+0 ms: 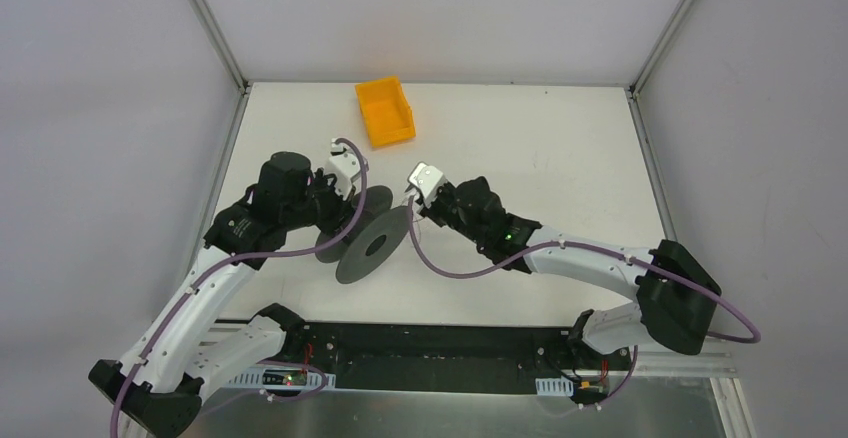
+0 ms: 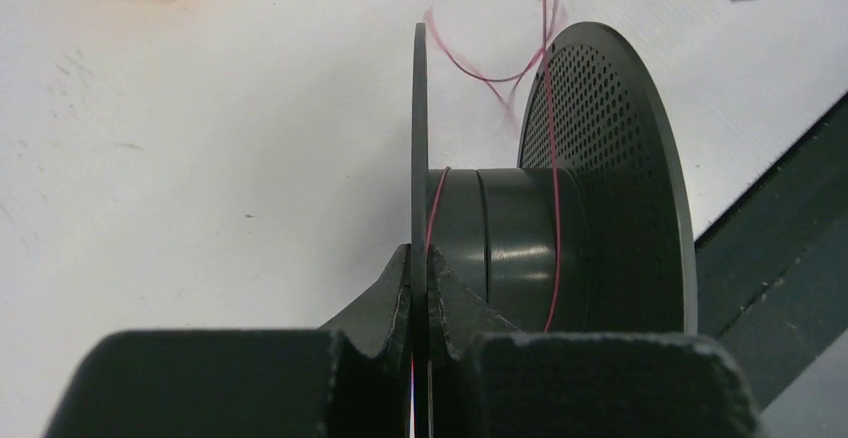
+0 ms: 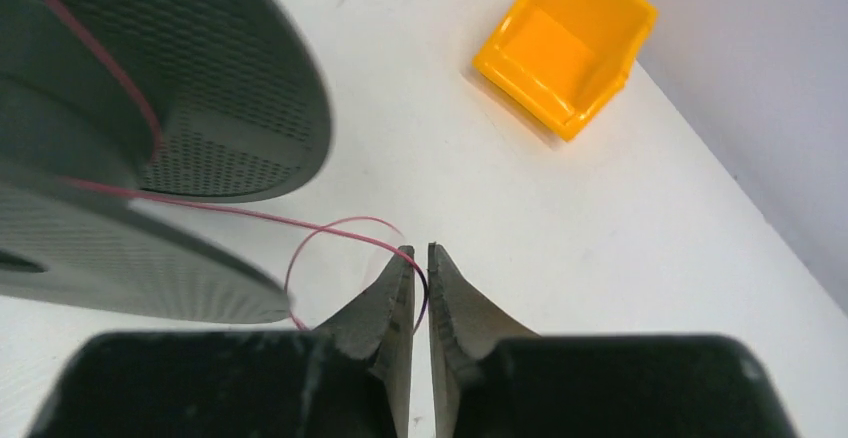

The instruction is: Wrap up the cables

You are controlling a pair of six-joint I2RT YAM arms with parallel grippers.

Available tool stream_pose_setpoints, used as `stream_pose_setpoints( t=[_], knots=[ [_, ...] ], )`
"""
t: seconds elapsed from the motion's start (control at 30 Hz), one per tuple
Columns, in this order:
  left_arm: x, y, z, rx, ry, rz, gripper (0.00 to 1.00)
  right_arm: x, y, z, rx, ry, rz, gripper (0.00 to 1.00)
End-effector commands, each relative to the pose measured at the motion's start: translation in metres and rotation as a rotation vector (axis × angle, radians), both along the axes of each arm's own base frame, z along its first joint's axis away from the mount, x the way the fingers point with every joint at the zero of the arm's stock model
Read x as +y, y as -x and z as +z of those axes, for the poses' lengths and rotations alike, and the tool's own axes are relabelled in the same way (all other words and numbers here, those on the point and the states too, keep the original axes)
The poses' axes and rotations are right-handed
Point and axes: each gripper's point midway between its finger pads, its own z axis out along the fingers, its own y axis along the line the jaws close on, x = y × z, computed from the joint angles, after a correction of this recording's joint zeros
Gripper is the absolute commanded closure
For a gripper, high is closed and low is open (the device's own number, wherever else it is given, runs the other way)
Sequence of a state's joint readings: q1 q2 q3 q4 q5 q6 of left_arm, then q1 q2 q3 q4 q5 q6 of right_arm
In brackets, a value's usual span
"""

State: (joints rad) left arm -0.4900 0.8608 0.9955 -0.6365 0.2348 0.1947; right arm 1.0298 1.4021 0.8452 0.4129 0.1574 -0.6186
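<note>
A dark grey spool [image 1: 372, 243] is held up in the air by my left gripper, left of the table's middle, with two perforated flanges. My left gripper [image 2: 420, 258] is shut on the thin edge of one flange [image 2: 420, 128]. The thin reddish cable [image 2: 553, 158] runs over the hub [image 2: 510, 238] in a turn or two, and loose curls trail off beyond the spool. In the right wrist view the cable [image 3: 340, 226] leaves the spool [image 3: 230, 88], loops, and passes between my right gripper's [image 3: 421, 253] fingers. These stand a narrow gap apart, and the wire lies loose in that gap. From above, the right gripper [image 1: 408, 203] sits just right of the spool.
An orange bin [image 1: 385, 110] stands at the back of the white table [image 1: 560, 158], also seen in the right wrist view as the orange bin [image 3: 565, 43]. A black rail [image 1: 430, 353] runs along the near edge between the arm bases.
</note>
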Motion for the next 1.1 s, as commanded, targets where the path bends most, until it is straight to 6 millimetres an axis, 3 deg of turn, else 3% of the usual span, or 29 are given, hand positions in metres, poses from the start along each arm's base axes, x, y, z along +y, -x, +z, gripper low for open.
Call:
stream_pose_setpoints(
  t=[0.0,0.43,0.67,1.07],
  knots=[
    [-0.01,0.015,0.03,-0.029,0.059,-0.091,1.0,-0.007,-0.001,0.023,0.053,-0.154,-0.013,0.88],
    [-0.014,0.017,0.076,-0.032,0.22,-0.033,1.0,-0.02,0.006,-0.019,0.215,-0.27,-0.025,0.85],
    [-0.018,0.014,0.101,-0.044,0.34,0.013,1.0,-0.011,0.013,-0.044,0.301,-0.332,-0.012,0.83],
    [0.0,-0.001,0.132,-0.121,0.44,0.186,1.0,-0.01,0.017,-0.095,0.442,-0.326,-0.068,0.76]
  ],
)
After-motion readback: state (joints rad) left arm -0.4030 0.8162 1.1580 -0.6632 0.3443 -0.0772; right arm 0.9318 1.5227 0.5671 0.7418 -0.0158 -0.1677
